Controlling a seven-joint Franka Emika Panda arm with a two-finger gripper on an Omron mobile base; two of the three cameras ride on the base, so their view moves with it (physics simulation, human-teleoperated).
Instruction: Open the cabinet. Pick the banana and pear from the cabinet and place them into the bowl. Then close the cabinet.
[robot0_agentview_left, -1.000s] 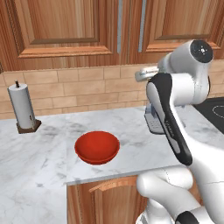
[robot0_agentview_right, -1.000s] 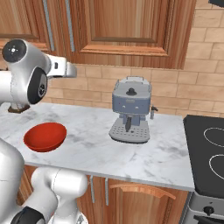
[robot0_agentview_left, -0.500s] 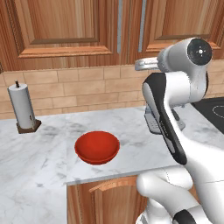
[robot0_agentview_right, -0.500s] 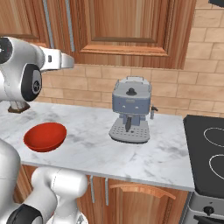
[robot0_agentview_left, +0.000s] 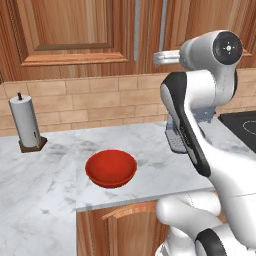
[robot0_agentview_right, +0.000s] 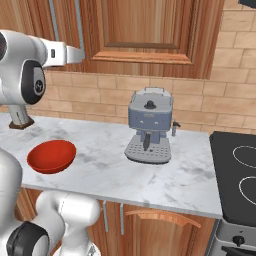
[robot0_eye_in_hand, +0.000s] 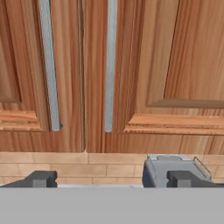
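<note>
reddish-brown wood makes up the cabinet (robot0_eye_in_hand: 87, 87), which hangs on the wall above the marble counter (robot0_agentview_left: 50, 185); both of its doors are shut, and their two slim grey metal handles (robot0_eye_in_hand: 109, 65) run side by side at the centre seam. the gripper (robot0_eye_in_hand: 111, 179) faces the lower edge of those doors, its two dark fingertips (robot0_eye_in_hand: 41, 178) spread well apart with nothing between them and not touching the cabinet. below the cabinet, a band of tan brick wall (robot0_agentview_left: 90, 100) meets the counter. the red bowl (robot0_agentview_left: 111, 168) sits on the counter, below the cabinet's left door and towards the counter's front edge; nothing lies in it. to the left of the bowl, near the wall, stands a paper-towel roll (robot0_agentview_left: 27, 122) on a dark base. to the right of the bowl, well apart from it, stands a grey coffee machine (robot0_agentview_right: 149, 131), close to the wall. beyond the coffee machine, at the far right end of the counter, is a black stovetop (robot0_agentview_right: 237, 175). under the counter, below the bowl, is a low cabinet (robot0_agentview_left: 125, 230) with a curved wooden trim. with the doors closed, the banana and the pear cannot be seen.
</note>
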